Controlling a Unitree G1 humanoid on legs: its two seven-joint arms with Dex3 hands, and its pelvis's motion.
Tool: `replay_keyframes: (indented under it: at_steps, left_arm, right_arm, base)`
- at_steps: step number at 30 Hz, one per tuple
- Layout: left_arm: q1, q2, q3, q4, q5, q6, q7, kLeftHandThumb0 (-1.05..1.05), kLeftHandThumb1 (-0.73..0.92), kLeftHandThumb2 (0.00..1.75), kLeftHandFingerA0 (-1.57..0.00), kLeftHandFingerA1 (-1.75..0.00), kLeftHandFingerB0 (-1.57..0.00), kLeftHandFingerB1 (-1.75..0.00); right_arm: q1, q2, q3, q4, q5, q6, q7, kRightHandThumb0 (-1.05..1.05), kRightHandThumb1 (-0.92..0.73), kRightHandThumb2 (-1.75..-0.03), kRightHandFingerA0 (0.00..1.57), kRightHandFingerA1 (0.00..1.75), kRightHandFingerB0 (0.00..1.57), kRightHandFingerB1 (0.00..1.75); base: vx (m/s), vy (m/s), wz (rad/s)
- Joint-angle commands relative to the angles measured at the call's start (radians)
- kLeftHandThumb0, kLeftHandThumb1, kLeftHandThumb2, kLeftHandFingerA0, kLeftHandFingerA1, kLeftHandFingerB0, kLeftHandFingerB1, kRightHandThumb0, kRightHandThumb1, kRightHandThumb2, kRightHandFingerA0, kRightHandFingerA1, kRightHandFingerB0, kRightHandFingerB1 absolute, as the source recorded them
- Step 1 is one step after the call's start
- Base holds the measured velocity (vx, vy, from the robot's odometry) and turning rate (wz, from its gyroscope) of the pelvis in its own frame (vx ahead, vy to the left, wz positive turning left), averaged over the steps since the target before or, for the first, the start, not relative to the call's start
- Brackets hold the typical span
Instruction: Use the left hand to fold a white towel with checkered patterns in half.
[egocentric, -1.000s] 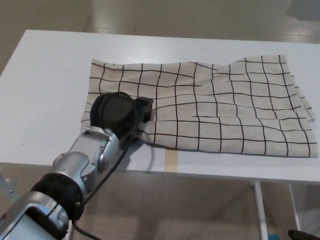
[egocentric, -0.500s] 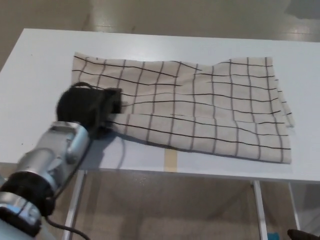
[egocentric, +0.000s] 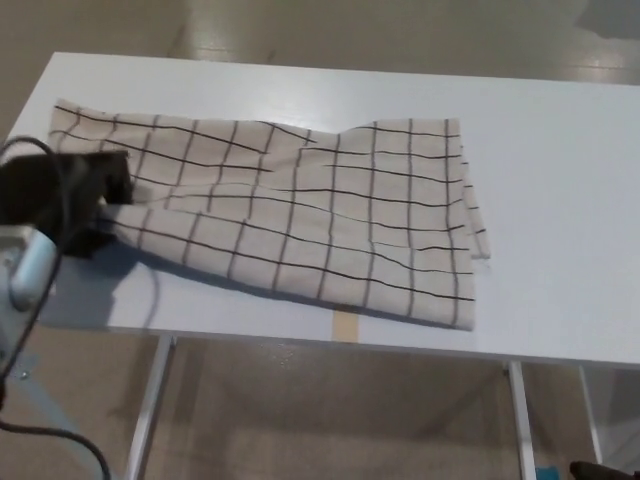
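Fingers (egocentric: 108, 182) of the left hand (egocentric: 60, 195) are closed on the near left corner of the towel (egocentric: 300, 215), pinching the cloth where its edge lifts off the table (egocentric: 560, 200). That black hand sits at the left edge of the head view, with a silver forearm (egocentric: 22, 270) below it and a thin black cable (egocentric: 50, 445) trailing down past the table's near edge.

Nearest the camera, under the tabletop, a strip of tan tape (egocentric: 345, 326) shows on the front edge, and two white table legs (egocentric: 150, 410) run down to the beige floor (egocentric: 330, 420).

On the tabletop the towel, white with a thin dark grid, lies spread across the left and middle part. Its near edge runs at a slant from the held corner down to the right, where a corner lies close to the table's front edge. Its right side shows doubled layers, with a small flap sticking out. Several soft wrinkles cross the middle. Its far edge lies near the table's back edge, with the left far corner close to the table's left side.

The right part of the table is bare white surface.
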Motion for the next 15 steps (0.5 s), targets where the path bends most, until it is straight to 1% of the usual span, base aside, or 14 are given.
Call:
replay_keyframes:
  at_steps: [1, 5, 6, 7, 10, 12, 15]
  left_arm:
    - [-0.063, 0.035, -0.009, 0.001, 0.001, -0.066, 0.020, -0.33, 0.49, 0.83, -1.14, -1.42, -0.92, -1.30]
    - [-0.094, 0.032, -0.032, 0.002, 0.017, -0.088, 0.038, -0.34, 0.49, 0.82, -1.14, -1.42, -0.93, -1.30]
    - [-0.123, 0.011, -0.063, -0.013, 0.043, -0.113, 0.062, -0.34, 0.49, 0.82, -1.14, -1.42, -0.93, -1.31]
    - [-0.126, 0.009, -0.067, -0.014, 0.045, -0.117, 0.066, -0.34, 0.49, 0.82, -1.14, -1.42, -0.93, -1.31]
    - [-0.129, 0.011, -0.077, -0.006, 0.040, -0.121, 0.073, -0.34, 0.49, 0.82, -1.14, -1.42, -0.93, -1.31]
    - [-0.186, -0.032, -0.145, -0.033, 0.113, -0.115, 0.116, -0.37, 0.48, 0.82, -1.12, -1.42, -0.93, -1.32]
    - [-0.201, -0.036, -0.173, -0.035, 0.125, -0.111, 0.133, -0.37, 0.48, 0.82, -1.12, -1.42, -0.93, -1.32]
  right_arm:
    - [0.019, -0.006, 0.008, -0.023, -0.008, 0.018, -0.008, -0.42, -0.57, -0.58, 0.68, 0.63, 0.67, 0.55]
    - [0.019, -0.006, 0.012, -0.034, -0.019, 0.031, -0.016, -0.42, -0.57, -0.58, 0.68, 0.62, 0.67, 0.55]
    - [0.030, -0.007, 0.015, -0.048, -0.024, 0.044, -0.017, -0.42, -0.57, -0.57, 0.67, 0.60, 0.71, 0.55]
    - [0.032, -0.007, 0.016, -0.051, -0.026, 0.046, -0.018, -0.42, -0.57, -0.57, 0.67, 0.60, 0.71, 0.55]
    - [0.034, -0.007, 0.018, -0.056, -0.026, 0.051, -0.019, -0.42, -0.57, -0.57, 0.67, 0.60, 0.71, 0.55]
    - [0.035, -0.006, 0.019, -0.059, -0.022, 0.049, -0.021, -0.44, -0.57, -0.57, 0.67, 0.59, 0.74, 0.56]
    - [0.034, -0.006, 0.020, -0.059, -0.019, 0.045, -0.022, -0.44, -0.57, -0.57, 0.67, 0.59, 0.74, 0.56]
  base:
    - [0.00, 0.000, 0.00]
    - [0.00, 0.000, 0.00]
    - [0.00, 0.000, 0.00]
    - [0.00, 0.000, 0.00]
    - [0.00, 0.000, 0.00]
    - [0.00, 0.000, 0.00]
    - [0.00, 0.000, 0.02]
